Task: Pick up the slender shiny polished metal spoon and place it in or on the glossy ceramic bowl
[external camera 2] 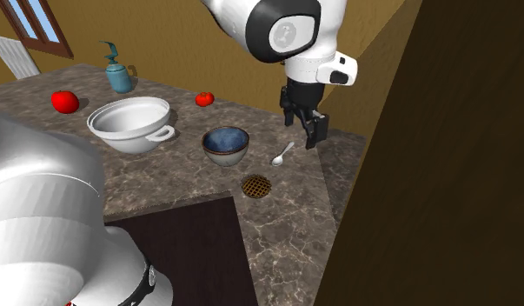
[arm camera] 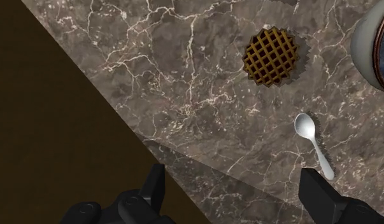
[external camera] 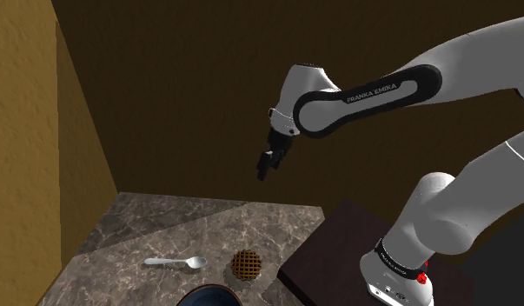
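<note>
Several things share the dark marble worktop (external camera 2: 286, 228): the pale spoon (arm camera: 313, 144) lies flat on bare stone near the blue-lined bowl (external camera 2: 225, 157) without touching it. A brown lattice-topped tart (arm camera: 271, 56) sits near both; farther along stand a large white two-handled bowl (external camera 2: 121, 140), two red tomatoes (external camera 2: 65, 102) and a teal soap dispenser (external camera 2: 118, 75). The black jaws hang in the air above the spoon, spread wide and holding nothing.
</note>
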Controlling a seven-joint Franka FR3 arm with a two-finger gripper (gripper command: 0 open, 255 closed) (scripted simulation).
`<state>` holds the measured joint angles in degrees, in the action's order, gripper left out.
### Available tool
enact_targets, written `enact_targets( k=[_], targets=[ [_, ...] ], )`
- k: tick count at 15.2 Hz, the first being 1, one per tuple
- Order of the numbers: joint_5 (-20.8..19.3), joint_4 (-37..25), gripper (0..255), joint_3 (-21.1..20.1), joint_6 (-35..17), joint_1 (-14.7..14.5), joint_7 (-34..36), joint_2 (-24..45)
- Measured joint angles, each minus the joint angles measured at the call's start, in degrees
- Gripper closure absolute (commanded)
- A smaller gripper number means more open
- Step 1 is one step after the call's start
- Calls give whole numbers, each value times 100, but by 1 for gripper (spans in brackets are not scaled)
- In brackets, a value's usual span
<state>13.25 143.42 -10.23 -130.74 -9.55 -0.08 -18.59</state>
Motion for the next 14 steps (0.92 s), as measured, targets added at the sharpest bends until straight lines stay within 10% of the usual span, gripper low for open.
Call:
enact_targets(
  k=[14],
  targets=[
    [-632, -1091, 0, -605, -2134, -558, 374, 2873]
  ],
)
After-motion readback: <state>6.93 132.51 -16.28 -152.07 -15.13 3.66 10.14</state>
